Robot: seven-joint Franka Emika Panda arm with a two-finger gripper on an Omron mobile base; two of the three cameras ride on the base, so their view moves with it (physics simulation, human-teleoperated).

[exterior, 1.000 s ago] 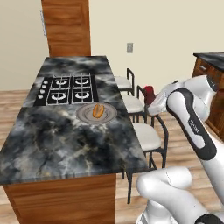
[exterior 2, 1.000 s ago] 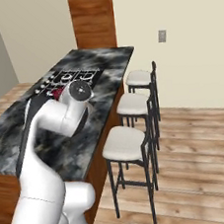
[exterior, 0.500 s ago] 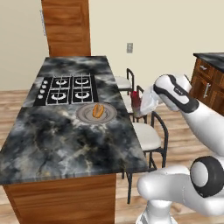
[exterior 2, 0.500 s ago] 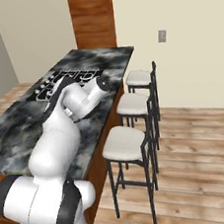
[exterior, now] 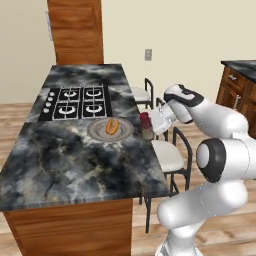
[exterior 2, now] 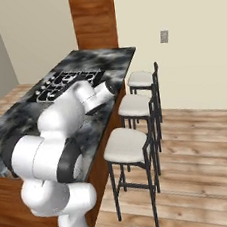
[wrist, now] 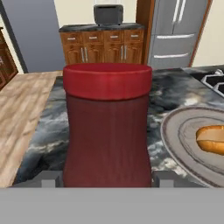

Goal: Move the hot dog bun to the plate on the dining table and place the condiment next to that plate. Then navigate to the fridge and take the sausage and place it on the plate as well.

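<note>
Condiment (wrist: 107,127) upright in pincer (wrist: 105,179), red cap topmost.

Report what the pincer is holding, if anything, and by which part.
The pincer holds the condiment bottle, fingers on either side of its lower body, at the dining table edge beside the plate.

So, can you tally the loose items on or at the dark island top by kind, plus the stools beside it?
Plate: 1
Hot dog bun, lying on the plate: 1
Condiment bottle, red-capped, between the pincer's fingers at the island's edge: 1
Stools along the island's side: 3
Total: 6
</note>
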